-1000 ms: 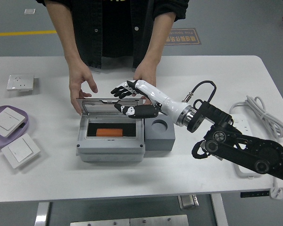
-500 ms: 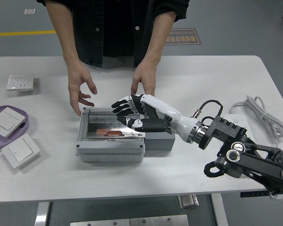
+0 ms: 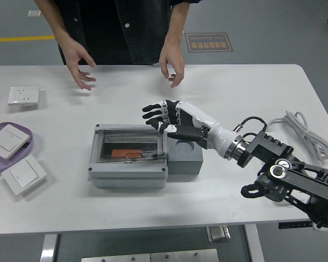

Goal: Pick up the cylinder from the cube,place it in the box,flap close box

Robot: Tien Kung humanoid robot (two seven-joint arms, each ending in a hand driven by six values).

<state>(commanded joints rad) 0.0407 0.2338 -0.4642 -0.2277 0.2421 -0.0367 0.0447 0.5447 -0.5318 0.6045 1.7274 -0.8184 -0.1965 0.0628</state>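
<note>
And the lid is down! A second ago it stood up at the far edge of the box [image 3: 128, 173]; now it lies flat over the opening, and we can see the orange cylinder [image 3: 126, 153] through the clear cover, lying inside toward the near left. So the cylinder is off the cube [image 3: 185, 157], whose round socket sits bare just right of the box.

Our right hand [image 3: 163, 117] has lifted off and hovers over the box's far right corner, fingers spread and loose, holding nothing. Our left hand is nowhere in sight.

The person at the far side has pulled back too: one hand [image 3: 78, 63] and the other hand [image 3: 172, 63] are raised near the far edge of the table [image 3: 218, 93], well clear of the box.

We'd say the job is all but done. What's left is whether the lid has latched, and we can't tell that from here.
</note>
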